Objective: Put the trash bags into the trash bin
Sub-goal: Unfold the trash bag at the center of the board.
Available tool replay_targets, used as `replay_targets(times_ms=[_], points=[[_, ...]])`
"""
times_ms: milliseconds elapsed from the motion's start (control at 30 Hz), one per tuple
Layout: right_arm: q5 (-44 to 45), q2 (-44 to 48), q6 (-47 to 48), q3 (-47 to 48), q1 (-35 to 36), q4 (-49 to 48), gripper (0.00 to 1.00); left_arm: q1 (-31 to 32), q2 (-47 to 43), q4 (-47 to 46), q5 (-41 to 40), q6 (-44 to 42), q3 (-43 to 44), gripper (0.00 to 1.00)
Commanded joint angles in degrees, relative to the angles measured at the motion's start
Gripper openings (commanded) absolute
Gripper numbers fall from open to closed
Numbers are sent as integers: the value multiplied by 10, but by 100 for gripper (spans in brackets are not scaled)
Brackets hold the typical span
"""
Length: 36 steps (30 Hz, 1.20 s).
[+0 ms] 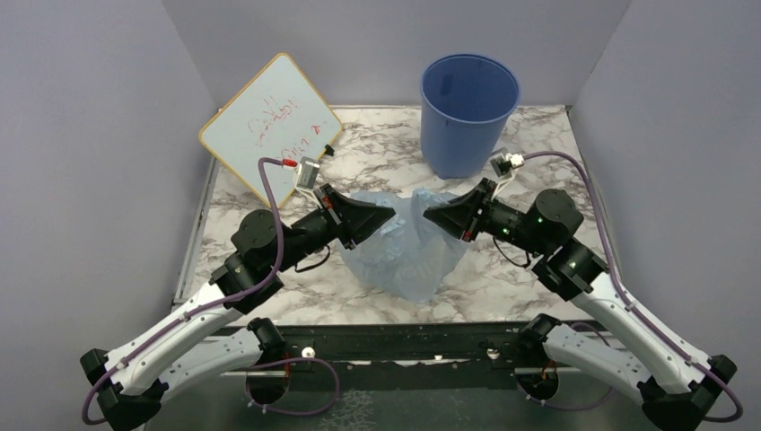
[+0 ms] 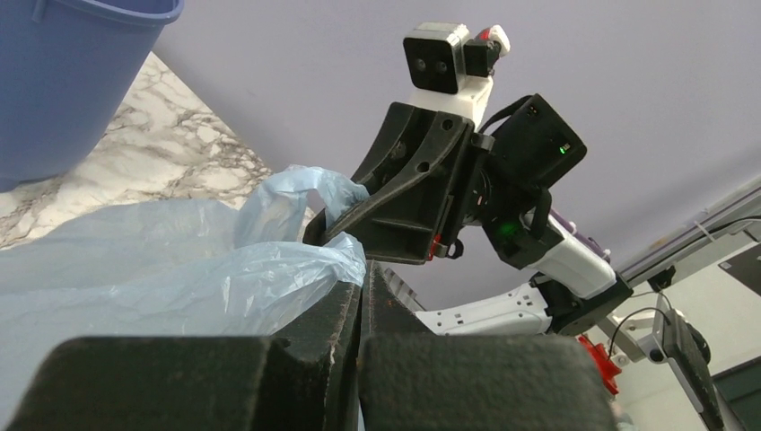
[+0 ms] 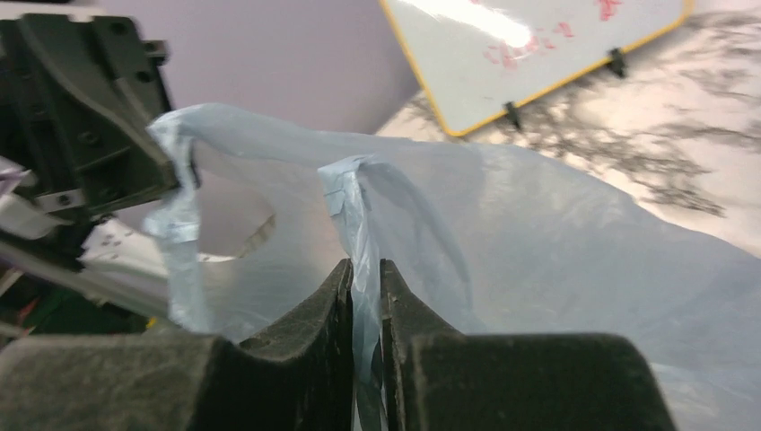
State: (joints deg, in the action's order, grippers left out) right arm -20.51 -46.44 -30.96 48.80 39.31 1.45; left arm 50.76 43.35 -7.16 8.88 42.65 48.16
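Note:
The light-blue trash bag (image 1: 408, 251) hangs crumpled above the marble table, its top lifted between my two grippers. My left gripper (image 1: 391, 214) is shut on one bag handle; in the left wrist view the film (image 2: 170, 265) drapes over its closed fingertips (image 2: 354, 278). My right gripper (image 1: 427, 214) is shut on the other handle, and a strip of film (image 3: 359, 224) runs down between its nearly closed jaws. The two grippers face each other tip to tip, a little apart. The blue trash bin (image 1: 469, 112) stands upright behind them at the back right, nothing showing inside it.
A white board (image 1: 269, 126) with red writing leans at the back left. Grey walls close in the table on three sides. The table's near edge is a dark metal rail (image 1: 395, 341) between the arm bases.

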Motion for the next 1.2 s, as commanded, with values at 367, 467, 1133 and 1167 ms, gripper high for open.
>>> replay_targets(times_ms=[367, 467, 1133, 1167], points=[[-307, -88, -170, -4, 2, -277, 39, 2, 7, -111, 0, 61, -60, 0], [-327, -92, -169, -8, 2, -280, 43, 2, -6, -111, -7, 61, -65, 0], [-216, -51, -90, -11, 2, -192, 34, 2, -32, -101, -24, 59, -81, 0], [-226, -51, -99, -13, 2, -204, 34, 3, -27, -101, -18, 57, -79, 0]])
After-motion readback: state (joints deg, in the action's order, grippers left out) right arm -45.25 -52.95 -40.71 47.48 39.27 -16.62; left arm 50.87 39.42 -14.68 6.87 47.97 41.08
